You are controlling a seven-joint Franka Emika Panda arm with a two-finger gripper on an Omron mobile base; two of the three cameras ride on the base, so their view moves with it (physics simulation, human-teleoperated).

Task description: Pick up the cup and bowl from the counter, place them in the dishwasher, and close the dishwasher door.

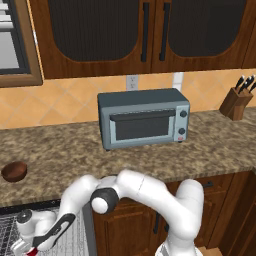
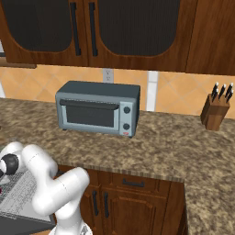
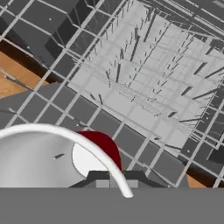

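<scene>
Reaching down at seven o'clock over the dishwasher's (image 1: 75, 235) wire rack (image 3: 144, 78), the gripper (image 3: 114, 181) is pinching the white rim of the cup (image 3: 98, 153), its jaws nearly together. Sitting at nine o'clock on the counter (image 1: 210, 145), the bowl (image 1: 14, 171) is resting well apart from the toaster oven (image 1: 144, 118).

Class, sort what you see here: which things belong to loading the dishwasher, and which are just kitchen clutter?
Job: cup in gripper; bowl on counter; dishwasher rack.
Clutter: toaster oven; knife block; wall outlet.
</scene>
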